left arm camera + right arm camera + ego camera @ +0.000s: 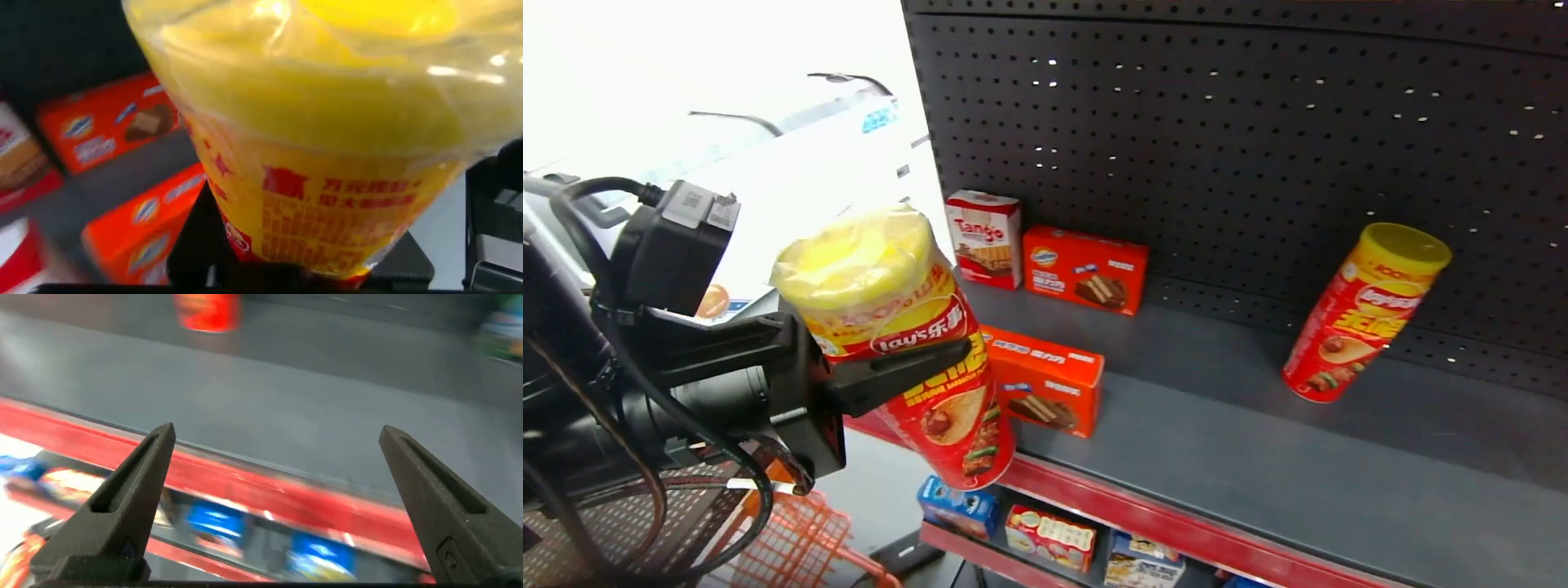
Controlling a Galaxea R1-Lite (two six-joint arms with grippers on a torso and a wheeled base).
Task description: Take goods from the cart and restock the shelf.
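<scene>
My left gripper [849, 359] is shut on a red chips can with a yellow lid [907, 343], held tilted in the air just off the left front corner of the grey shelf [1258, 457]. In the left wrist view the same can [343, 163] is pressed close between the jaws. A second chips can [1364, 314] stands on the shelf at the right, near the pegboard back wall. My right gripper [278, 498] is open above the shelf's red front edge [245, 478], with nothing between its fingers.
Two orange biscuit boxes [1086, 269] [1045, 380] and a red-and-white wafer box [984, 237] sit on the shelf's left part. A lower shelf holds several small boxes [1049, 535]. An orange wire cart basket [792, 543] is at lower left. The shelf's middle is bare.
</scene>
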